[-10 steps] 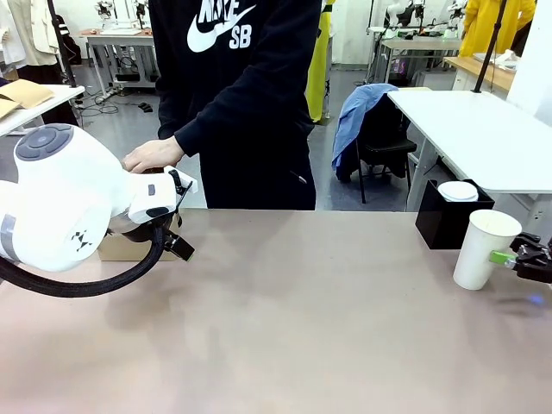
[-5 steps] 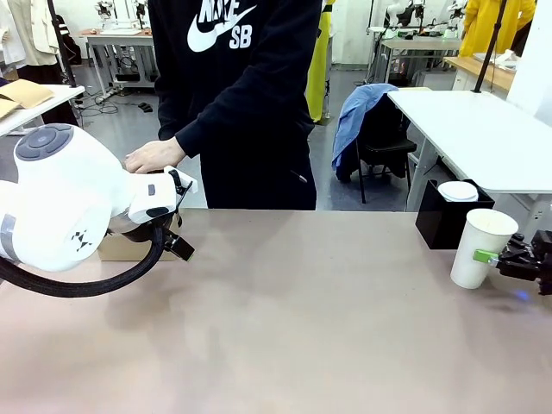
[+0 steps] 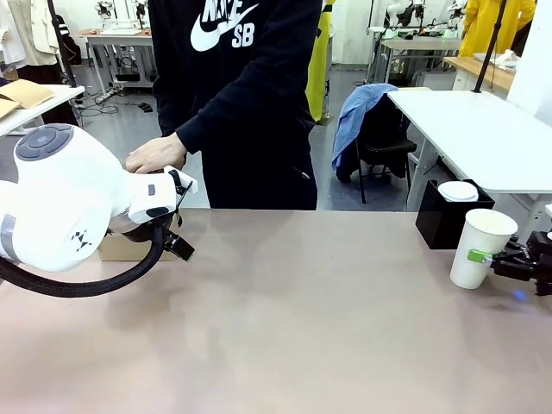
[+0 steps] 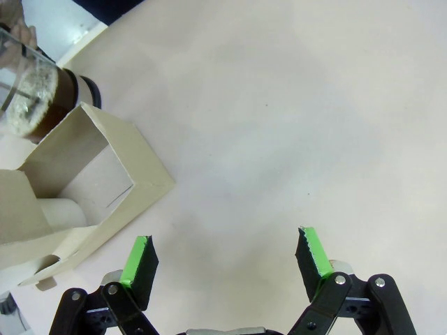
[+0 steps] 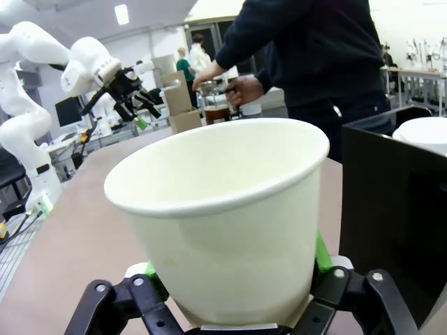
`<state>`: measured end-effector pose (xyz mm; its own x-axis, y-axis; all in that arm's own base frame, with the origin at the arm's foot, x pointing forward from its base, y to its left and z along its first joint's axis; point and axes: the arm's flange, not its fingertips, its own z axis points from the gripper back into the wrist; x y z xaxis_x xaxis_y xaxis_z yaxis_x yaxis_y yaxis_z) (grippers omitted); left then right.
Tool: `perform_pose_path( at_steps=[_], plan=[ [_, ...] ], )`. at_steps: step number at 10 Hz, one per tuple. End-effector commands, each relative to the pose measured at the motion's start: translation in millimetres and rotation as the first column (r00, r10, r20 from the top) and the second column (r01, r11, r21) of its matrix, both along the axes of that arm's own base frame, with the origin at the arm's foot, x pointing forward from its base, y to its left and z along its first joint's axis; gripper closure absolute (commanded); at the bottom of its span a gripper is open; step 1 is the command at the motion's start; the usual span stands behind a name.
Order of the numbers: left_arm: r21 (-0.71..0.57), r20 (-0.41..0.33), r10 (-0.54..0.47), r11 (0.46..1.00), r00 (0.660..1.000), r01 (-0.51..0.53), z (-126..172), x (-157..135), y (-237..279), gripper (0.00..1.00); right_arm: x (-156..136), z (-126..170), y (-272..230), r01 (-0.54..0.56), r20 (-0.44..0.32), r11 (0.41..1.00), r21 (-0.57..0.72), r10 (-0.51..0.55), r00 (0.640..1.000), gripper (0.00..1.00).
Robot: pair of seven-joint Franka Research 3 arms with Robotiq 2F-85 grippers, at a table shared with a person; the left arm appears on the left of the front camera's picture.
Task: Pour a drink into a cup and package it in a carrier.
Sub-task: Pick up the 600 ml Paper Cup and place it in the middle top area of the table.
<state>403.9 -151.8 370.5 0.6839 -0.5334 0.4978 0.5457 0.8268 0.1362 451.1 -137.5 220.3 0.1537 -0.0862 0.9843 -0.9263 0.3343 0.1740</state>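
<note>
The right gripper [image 3: 481, 256] clamps the tall white paper cup [image 3: 488, 231] near the desk's right edge, beside a black box [image 3: 442, 222]. The left gripper [image 4: 227, 262] hangs spread open by the cardboard carrier [image 4: 94, 183] at the far-left side. The step in hand is grasping the cup. Next it likely needs carrying upright for pouring.

The left arm [image 3: 60, 203] bends in close to the camera, its wrist turned downward. The left gripper [image 4: 227, 259] points down with its jaws spread wide and nothing between the green pads [image 4: 142, 259]. The right gripper [image 3: 479, 256] lies low and level, reaching sideways, its fingers [image 5: 320, 252] pressed against opposite sides of the cup [image 3: 488, 231] around the middle of its height.
</note>
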Motion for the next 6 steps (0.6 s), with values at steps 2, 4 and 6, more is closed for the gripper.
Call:
perform_pose_path(
  at_steps=[2, 4, 6],
  plan=[
    [0.000, 0.000, 0.000, 1.000, 1.000, 0.000, -0.1, -0.2, 0.2, 0.00, 0.5, 2.0, 2.4, -0.007, 0.015, 1.000, 0.006, 0.007, 1.000, 0.20],
    [0.000, 0.000, 0.000, 1.000, 1.000, 0.000, -0.1, -0.2, 0.2, 0.00, -13.9, 20.1, -4.6, -0.002, 0.039, 1.000, -0.002, 0.002, 0.999, 0.20],
    [0.000, 0.000, 0.000, 1.000, 1.000, 0.000, -0.1, -0.2, 0.2, 0.00, -30.7, 80.4, 31.7, 0.024, 0.040, 1.000, 0.013, -0.024, 0.999, 0.20]
  ],
)
